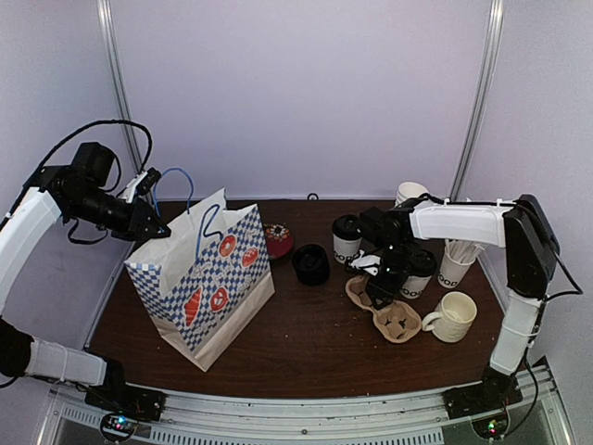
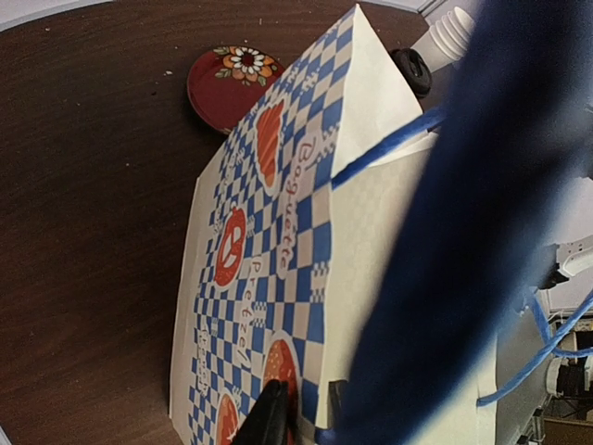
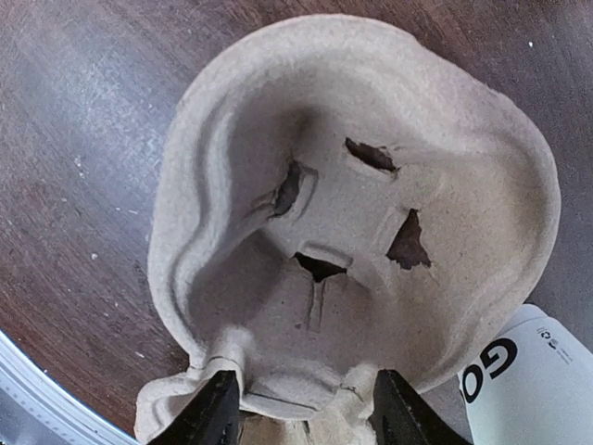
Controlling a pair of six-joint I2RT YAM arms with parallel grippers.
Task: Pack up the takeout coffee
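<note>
The right jaws bracket the narrow waist of the pulp carrier (image 3: 352,213), which lies on the counter (image 1: 306,343) just beside a cup (image 3: 523,380); I cannot tell whether they pinch yet. Squeezed there, soft pulp could buckle or tear, or swing into that cup. The left jaws stand slightly open astride the bag (image 2: 278,269) rim.

You have a rough, matt pulp carrier (image 3: 371,111) on a smooth, faintly sheened dark wood table (image 1: 315,352); the checked bag (image 2: 278,269) is matt paper, and the cream mug (image 1: 456,315) looks glazed and glossy
</note>
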